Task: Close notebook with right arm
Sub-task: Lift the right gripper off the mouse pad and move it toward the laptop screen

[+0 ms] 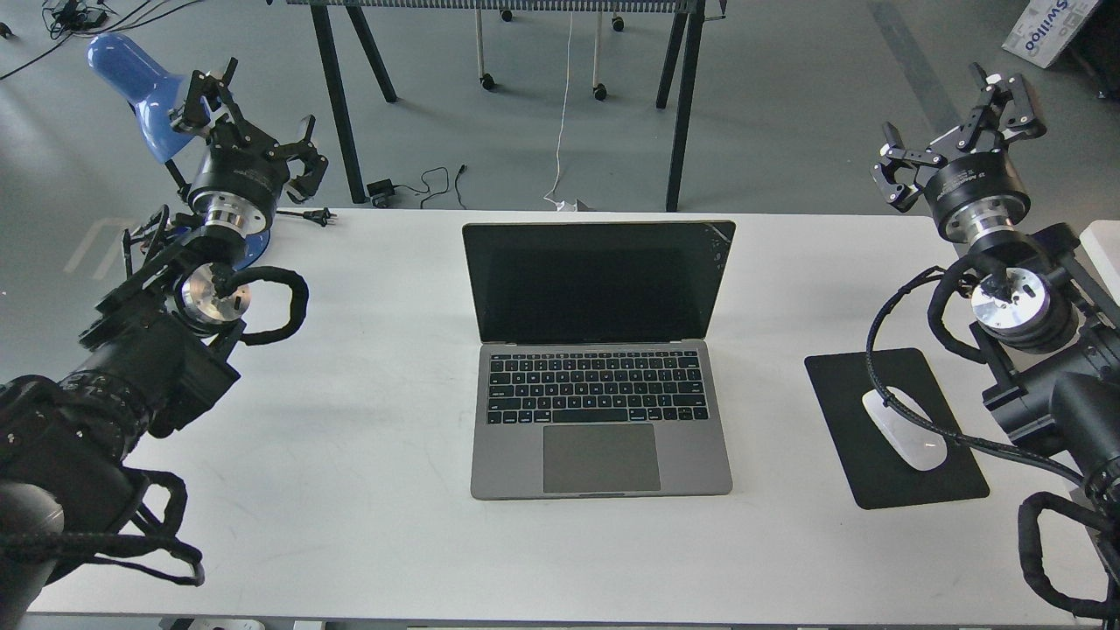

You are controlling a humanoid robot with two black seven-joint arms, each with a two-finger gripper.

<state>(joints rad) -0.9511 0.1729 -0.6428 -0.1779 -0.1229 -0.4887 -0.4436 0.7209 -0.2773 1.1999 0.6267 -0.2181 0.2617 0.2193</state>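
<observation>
The notebook (601, 376) lay open at the middle of the white table (367, 437), its grey base toward the near edge and its black screen standing up toward the far edge. The keyboard and the large trackpad faced upward, with nothing resting on them. Nothing touched the laptop.

To its right, well apart from it, a black mouse pad (875, 472) lay flat on the table with a white mouse (910, 433) on it. A corrugated black cable of the right arm (1015, 306) crossed in front of the mouse and pad.

The right arm came in from the right edge and rose past the table's right side. The right gripper (958, 118) was held up beyond the far right corner of the table, its two fingers spread apart and holding nothing, well away from the notebook.

On the other side, the left gripper (254, 118) was raised near the far left corner, its fingers also spread and empty. Just behind it stood a blue desk lamp (131, 79). Beyond the table, dark legs of another table (678, 105) stood on the grey floor.
</observation>
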